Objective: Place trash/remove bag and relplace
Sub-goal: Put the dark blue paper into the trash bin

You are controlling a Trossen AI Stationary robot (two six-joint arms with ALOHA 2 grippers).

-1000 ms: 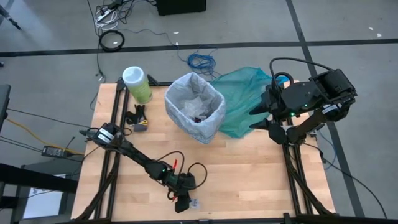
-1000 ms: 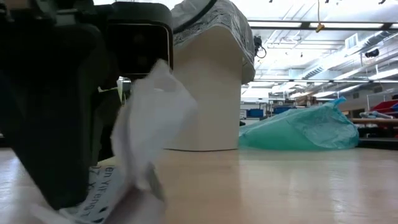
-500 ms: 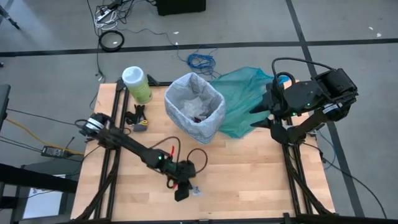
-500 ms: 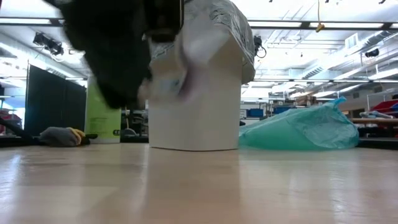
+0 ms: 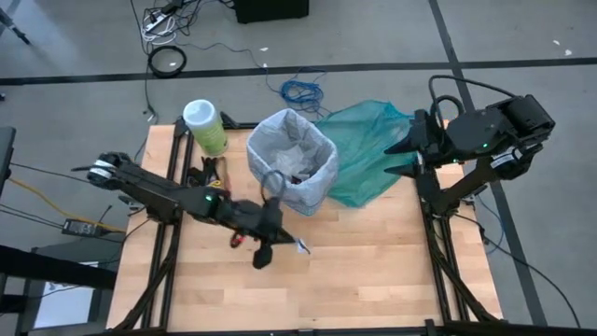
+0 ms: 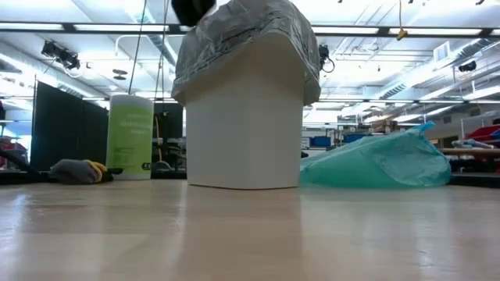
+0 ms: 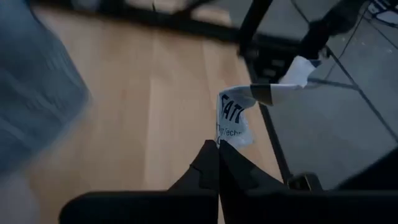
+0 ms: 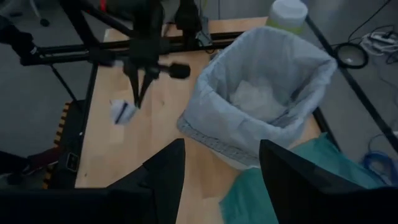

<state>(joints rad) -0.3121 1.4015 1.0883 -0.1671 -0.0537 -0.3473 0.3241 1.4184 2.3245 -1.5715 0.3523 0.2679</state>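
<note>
The white bin (image 5: 292, 161) stands at the table's far middle, lined with the pale grey bag (image 8: 261, 118), whose edge is folded over the rim. Crumpled trash (image 8: 254, 96) lies inside. My left gripper (image 5: 280, 245) hangs over the table just in front of the bin, shut on a white printed paper scrap (image 5: 300, 246). My right gripper (image 5: 403, 155) hovers open over the teal bag (image 5: 366, 149) to the right of the bin. The low view shows the bin (image 6: 246, 117) resting on its base. My left gripper pinches the paper scrap by one edge (image 7: 221, 140) between its two shut fingers, at their tips. In the right wrist view the fingers (image 8: 138, 93) point down and the scrap (image 8: 121, 112) hangs just below them, lifted clear of the table.
A green wipes canister (image 5: 206, 126) stands at the far left corner, with a small dark and yellow object (image 5: 207, 177) in front of it. The teal bag (image 6: 383, 160) lies heaped on the table right of the bin. Bare wood (image 5: 373, 261) fills the near half.
My left gripper has risen from the table's near edge and swung toward the bin, carrying the paper scrap up off the table. It has left the low view's foreground. My right arm has drawn back a little toward the table's right edge.
</note>
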